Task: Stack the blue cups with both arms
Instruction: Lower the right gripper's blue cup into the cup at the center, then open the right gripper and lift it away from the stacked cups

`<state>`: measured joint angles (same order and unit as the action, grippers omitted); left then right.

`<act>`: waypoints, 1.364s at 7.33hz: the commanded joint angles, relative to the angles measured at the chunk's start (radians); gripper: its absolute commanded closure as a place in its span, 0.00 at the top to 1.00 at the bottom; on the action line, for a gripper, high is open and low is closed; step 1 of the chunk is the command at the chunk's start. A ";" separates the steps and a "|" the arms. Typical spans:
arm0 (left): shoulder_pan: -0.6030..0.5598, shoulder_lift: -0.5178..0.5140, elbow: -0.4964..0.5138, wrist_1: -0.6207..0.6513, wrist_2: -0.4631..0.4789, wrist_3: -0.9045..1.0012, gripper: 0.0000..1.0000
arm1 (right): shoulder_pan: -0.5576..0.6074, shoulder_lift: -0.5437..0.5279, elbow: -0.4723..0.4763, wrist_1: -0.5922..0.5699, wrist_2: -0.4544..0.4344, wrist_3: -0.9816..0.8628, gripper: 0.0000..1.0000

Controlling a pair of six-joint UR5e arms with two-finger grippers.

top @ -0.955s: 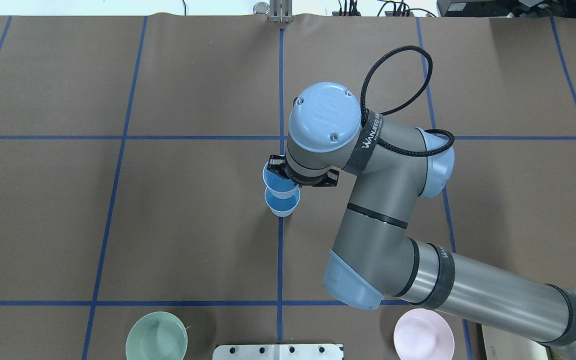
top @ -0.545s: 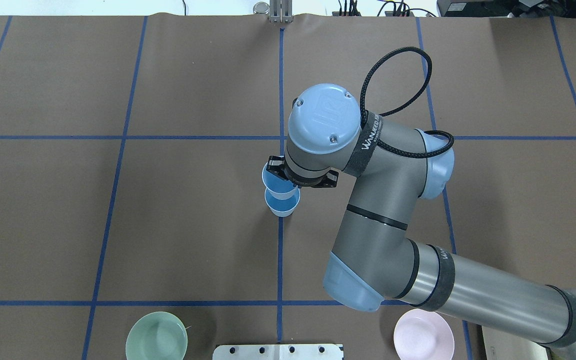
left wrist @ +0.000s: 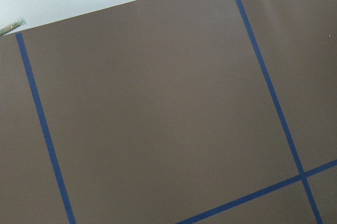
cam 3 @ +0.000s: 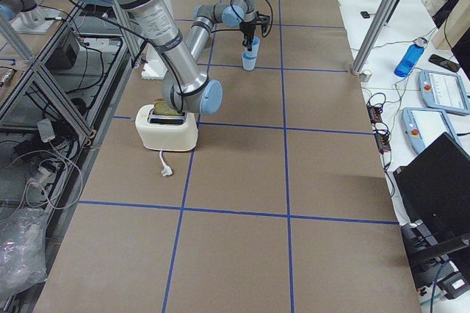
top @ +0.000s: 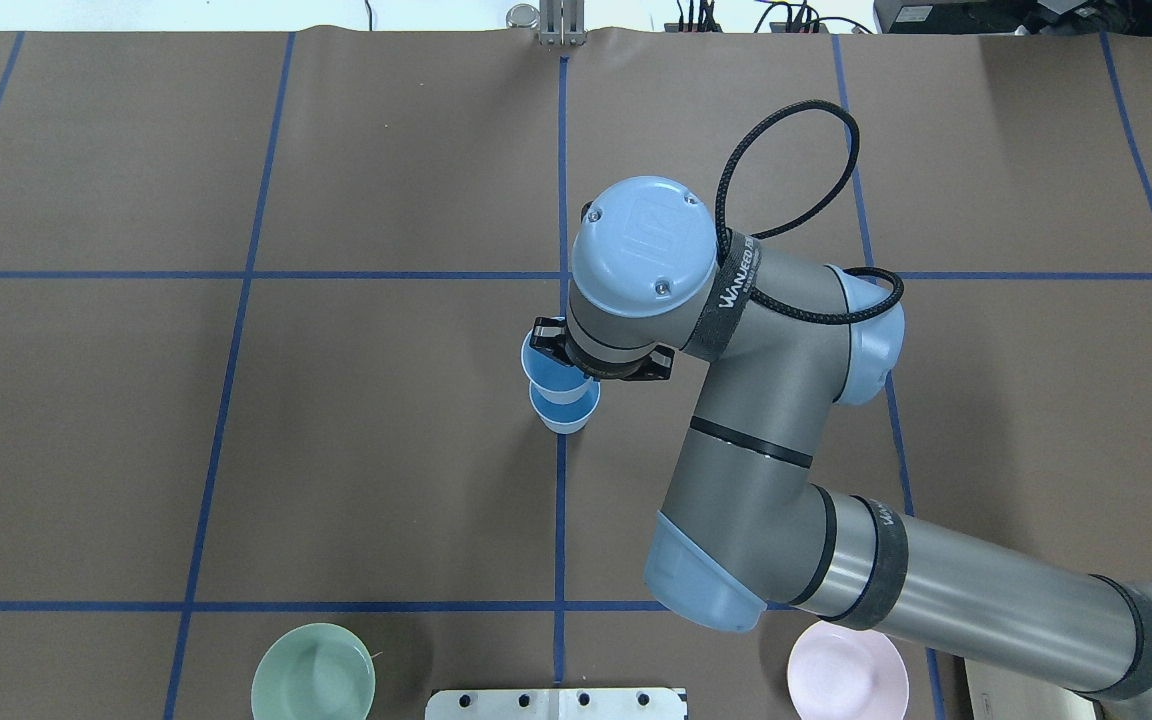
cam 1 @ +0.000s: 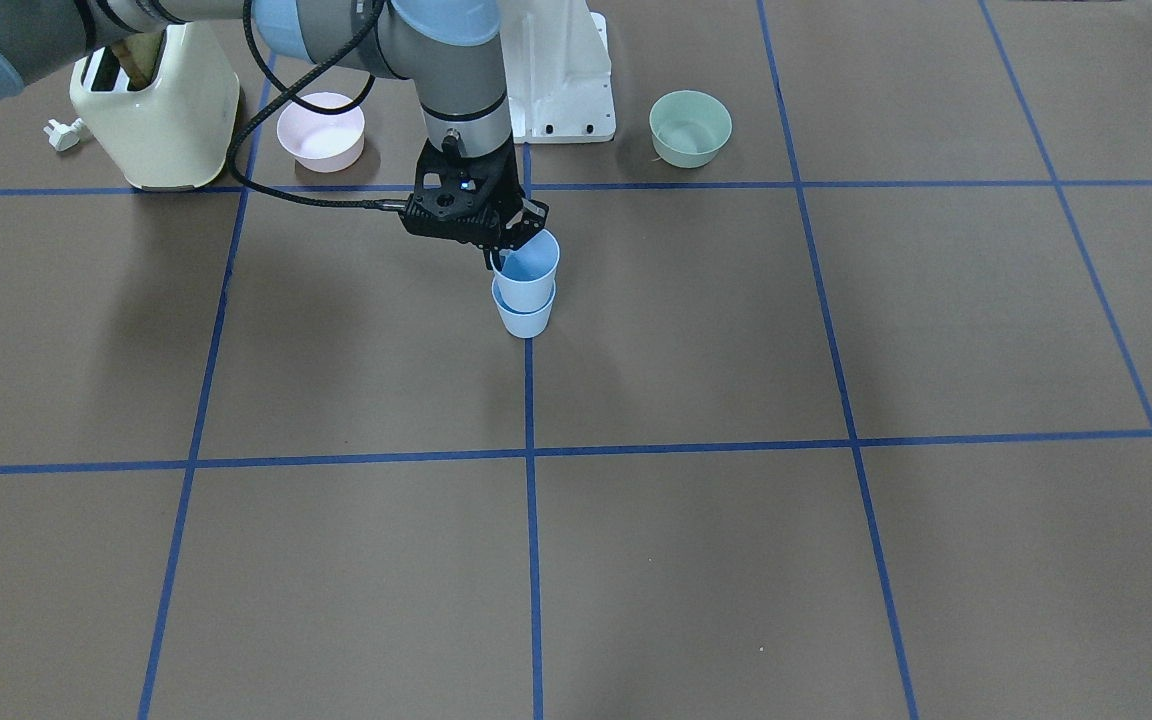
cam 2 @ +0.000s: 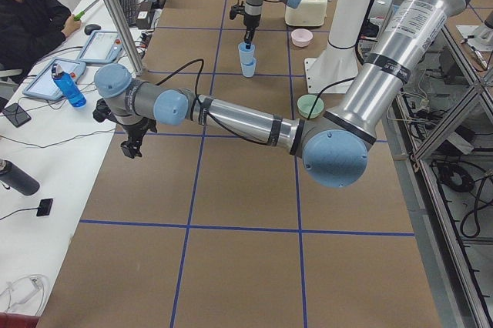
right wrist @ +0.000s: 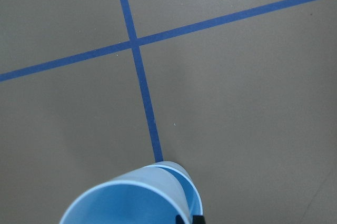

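Note:
My right gripper [cam 1: 501,255] is shut on the rim of the upper blue cup [cam 1: 531,275], one finger inside it and one outside. The cup sits slightly tilted, with its base inside the lower blue cup [cam 1: 524,318], which stands on the table's centre line. From overhead, the upper cup [top: 539,362] overlaps the lower cup [top: 566,410], and the wrist hides most of the gripper [top: 556,350]. The right wrist view shows the upper cup's rim [right wrist: 121,203] close up. My left gripper [cam 2: 129,147] hangs near the table's left edge, far from the cups; I cannot tell whether it is open or shut.
A green bowl [top: 313,675] and a pink bowl [top: 846,670] stand at the robot's side of the table, either side of the white pedestal [cam 1: 561,80]. A cream toaster [cam 1: 156,110] stands near the pink bowl. An operator [cam 2: 35,16] sits beyond the left edge.
My right wrist has shifted slightly towards the robot's side. The held cup now overlaps more of the lower cup. The lower cup has not moved.

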<state>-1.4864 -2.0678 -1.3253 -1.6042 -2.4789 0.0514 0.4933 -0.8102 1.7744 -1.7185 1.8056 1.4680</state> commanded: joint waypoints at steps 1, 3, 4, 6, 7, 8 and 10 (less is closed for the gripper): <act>0.002 0.000 0.000 0.001 0.000 -0.002 0.98 | -0.001 -0.001 0.000 0.013 -0.027 0.002 0.00; 0.002 0.000 0.000 0.001 0.000 -0.004 0.98 | -0.001 -0.004 0.002 0.013 -0.029 0.002 0.36; 0.003 -0.002 0.002 0.001 0.000 -0.004 0.98 | -0.004 -0.009 0.008 0.013 -0.043 0.002 0.99; 0.003 -0.002 0.003 0.001 0.000 -0.004 0.98 | -0.004 -0.007 0.011 0.017 -0.046 -0.014 1.00; 0.003 -0.002 0.006 0.001 0.000 -0.004 0.98 | 0.004 -0.017 0.035 0.016 -0.034 -0.023 1.00; 0.003 -0.002 0.008 0.000 0.000 -0.004 0.98 | 0.043 -0.026 0.057 0.010 -0.017 -0.052 1.00; 0.003 0.000 0.008 0.000 0.000 -0.001 0.98 | 0.216 -0.062 0.085 0.005 0.156 -0.185 1.00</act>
<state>-1.4833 -2.0690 -1.3182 -1.6043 -2.4796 0.0482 0.6086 -0.8498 1.8431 -1.7111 1.8657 1.3671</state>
